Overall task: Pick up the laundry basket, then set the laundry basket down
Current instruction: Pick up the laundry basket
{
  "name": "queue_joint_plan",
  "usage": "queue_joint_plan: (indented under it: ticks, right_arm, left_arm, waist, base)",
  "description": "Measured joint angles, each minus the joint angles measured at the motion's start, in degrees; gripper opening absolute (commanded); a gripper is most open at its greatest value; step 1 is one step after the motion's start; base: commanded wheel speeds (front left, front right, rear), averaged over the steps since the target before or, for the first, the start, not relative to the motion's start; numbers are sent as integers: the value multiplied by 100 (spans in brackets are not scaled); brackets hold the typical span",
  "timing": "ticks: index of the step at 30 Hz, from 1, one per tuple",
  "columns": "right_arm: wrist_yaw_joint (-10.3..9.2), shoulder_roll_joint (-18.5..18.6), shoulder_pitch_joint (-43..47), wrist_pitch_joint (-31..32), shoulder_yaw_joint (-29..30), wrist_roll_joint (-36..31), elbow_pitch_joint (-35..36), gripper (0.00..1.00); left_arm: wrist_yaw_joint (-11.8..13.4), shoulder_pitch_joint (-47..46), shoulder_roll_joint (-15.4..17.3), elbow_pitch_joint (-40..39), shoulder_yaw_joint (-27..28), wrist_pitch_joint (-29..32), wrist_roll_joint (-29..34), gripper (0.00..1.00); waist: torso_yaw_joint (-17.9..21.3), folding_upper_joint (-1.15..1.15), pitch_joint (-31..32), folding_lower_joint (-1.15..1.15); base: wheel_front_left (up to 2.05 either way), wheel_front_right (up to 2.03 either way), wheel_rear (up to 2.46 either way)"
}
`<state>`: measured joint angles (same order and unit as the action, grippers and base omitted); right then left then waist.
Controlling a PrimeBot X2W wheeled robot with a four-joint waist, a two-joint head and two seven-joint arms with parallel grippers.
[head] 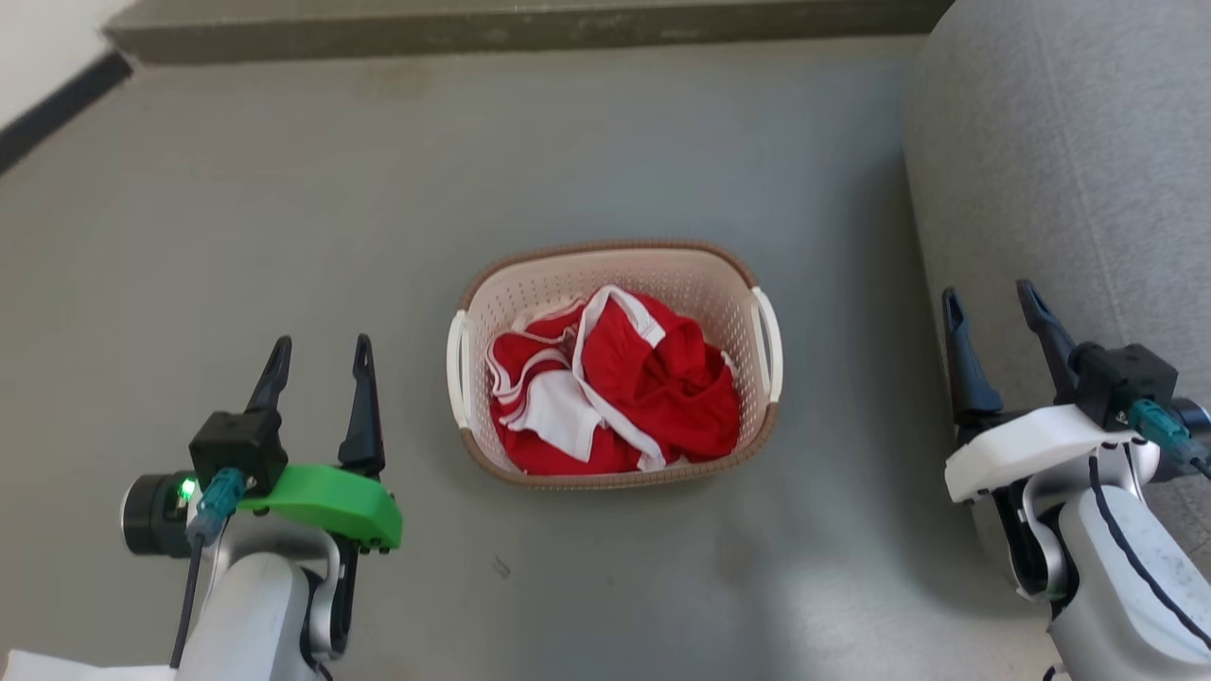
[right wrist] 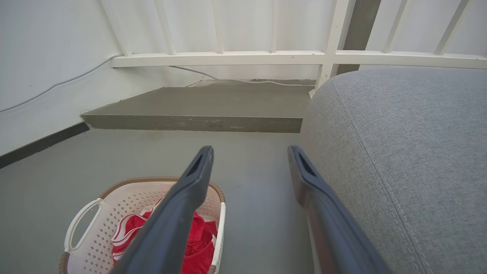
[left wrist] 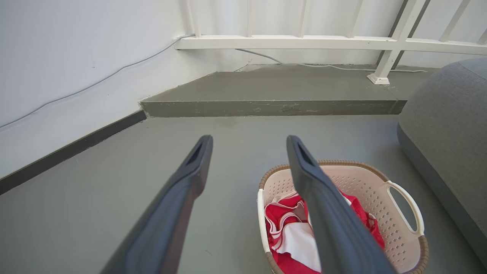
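Head view, sweeping from the left: the left gripper (head: 321,340) hung over the grey floor (head: 236,189), its two dark fingers spread apart and holding nothing. By my reading the task had not begun. The laundry basket (head: 615,272) sat flat on the floor, untouched, so both the lift and the set-down were left to do.

Moving right, the basket stood in the middle of the scene, between the two arms and well apart from each. Its white left loop handle (head: 458,369) faced the left gripper across bare floor. Inside lay a crumpled red and white garment (head: 653,378), heaped below the brown rim. The right loop handle (head: 768,340) faced the other way, toward the right gripper (head: 988,289). That one was also spread wide and empty, and it hung in front of a grey upholstered seat (head: 1069,170) at the far right.

The left wrist view put the basket low and to the right of its own fingers, one finger crossing in front of it with no contact. The right wrist view mirrored that — basket low and to the left, the seat close on the right. As I judged it, each arm had to swing inward and drop before a handle came within reach.
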<state>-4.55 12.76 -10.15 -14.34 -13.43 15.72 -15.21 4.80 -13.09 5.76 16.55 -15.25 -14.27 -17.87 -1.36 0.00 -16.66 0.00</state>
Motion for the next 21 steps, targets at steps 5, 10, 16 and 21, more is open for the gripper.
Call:
queue_joint_plan:
  ticks: [5, 10, 16, 21]
  right_arm:
    - [18, 3, -210, 0, 1, -1, 27, 100]
    - [52, 16, -495, -1, 33, -3, 65, 100]
    - [52, 26, -769, -1, 54, -3, 88, 100]
    - [103, 27, -1085, -2, 91, -3, 100, 100]
  left_arm:
    - [0, -234, -101, -11, -15, 0, 0, 100]
    - [-2, -567, -112, -12, -22, 0, 0, 100]
    - [-2, -909, -146, -7, -22, 0, -1, 100]
    - [-33, -1272, -182, 40, -40, -16, -1, 100]
  waist:
    - [-28, 0, -407, 0]
    - [-56, 0, -903, 0]
    - [-77, 0, -1398, 0]
    - [-98, 0, -1813, 0]
  base:
    - [0, 0, 0]
    - [0, 0, 0]
    - [0, 0, 0]
    - [0, 0, 0]
